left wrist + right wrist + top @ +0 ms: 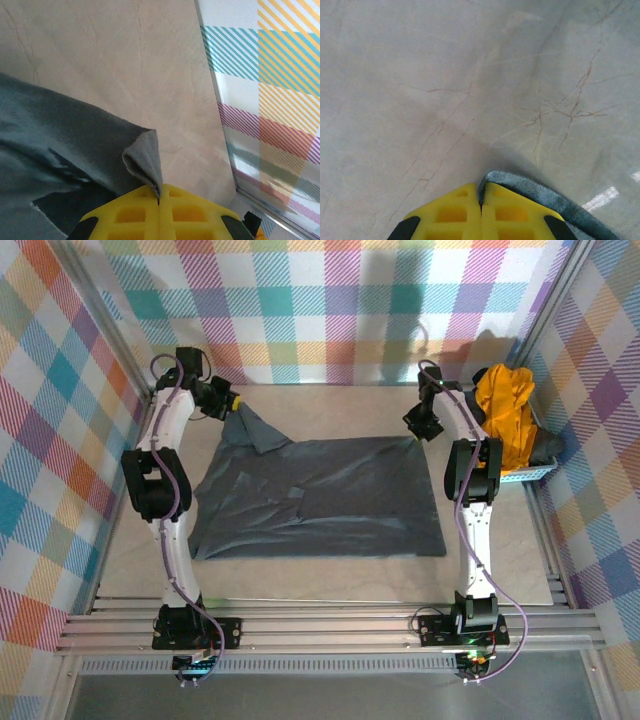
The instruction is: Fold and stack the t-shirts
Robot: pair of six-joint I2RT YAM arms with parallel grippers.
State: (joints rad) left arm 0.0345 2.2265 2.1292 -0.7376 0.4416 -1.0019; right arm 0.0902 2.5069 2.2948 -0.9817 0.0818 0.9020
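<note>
- Left tool (pixel 159 194): yellow fingers pressed together, a raised fold of the dark grey t-shirt (pixel 60 150) pinched between the tips.
- Right tool (pixel 481 199): fingers likewise closed, gripping a curled edge of the same shirt.
- Dark grey t-shirt: spread wide on the middle of the table (pixel 330 405), between the two arms. The far left corner is lifted at the left tool; the far right corner meets the right tool.
- Mustard-yellow t-shirt (pixel 503 400): heaped in the light blue basket (pixel 535 472) at the table's far right, apart from the grey shirt.
- Table: pale, veined surface.
</note>
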